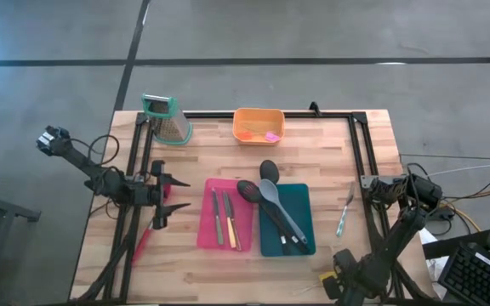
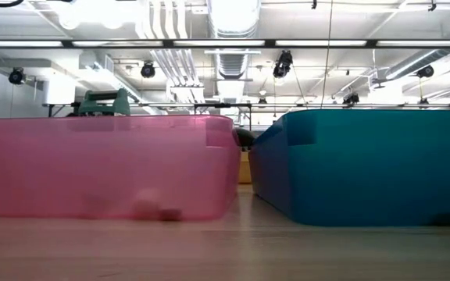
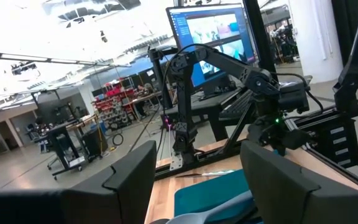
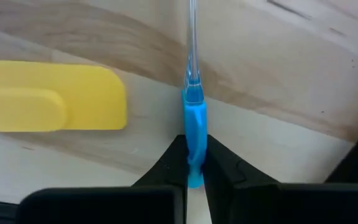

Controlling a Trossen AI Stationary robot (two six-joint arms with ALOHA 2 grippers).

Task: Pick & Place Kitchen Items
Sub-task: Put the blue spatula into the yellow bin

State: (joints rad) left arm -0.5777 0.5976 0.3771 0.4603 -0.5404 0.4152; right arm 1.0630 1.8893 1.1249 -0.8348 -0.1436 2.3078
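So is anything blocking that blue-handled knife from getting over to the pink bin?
Nothing visible does. The right gripper is shut on another utensil, not the blue-handled knife. Bare table lies toward the bins, but the teal bin sits before the pink bin.

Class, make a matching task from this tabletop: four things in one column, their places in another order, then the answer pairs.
1. box grater
2. spoons
3. slim knives
4. blue-handled knife

A. in the pink bin
B. on the teal bin
C. on the bare table right of the teal bin
D. standing at the table's far left

Pairs: 1-D, 2-B, 3-A, 4-C
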